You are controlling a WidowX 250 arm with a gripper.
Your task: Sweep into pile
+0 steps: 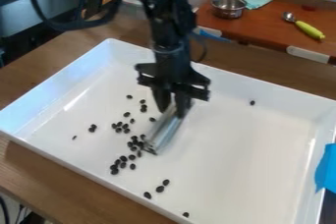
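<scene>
The small black beans (123, 158) lie loose on the floor of the white tray (249, 159), mostly in its left half and thickest beside the lower end of the silvery sweeping tool (165, 130); a few are nearer the front wall, and one is well apart on the right. I judge that the beans are light and hard, so they will roll or slip easily on this smooth floor, and a quick stroke could scatter them. The tool looks like thin, stiff metal, perhaps a scoop, though its exact form is not clear to me; it seems light, may be slippery, and is best taken by its upper end, which leaves the lower edge free for pushing. The black gripper (173, 104) has its fingers a little apart, with the upper end of this tool between them, so they are closed upon it. The tool is tilted, its lower end toward the beans. The arm (172, 26) comes from the top edge and hangs nearly upright over the tray. Under the tray is a wooden table (78, 186), and behind, on a reddish-brown surface, are a metal pot (228, 8) and a spoon with a green handle (308, 29)
</scene>
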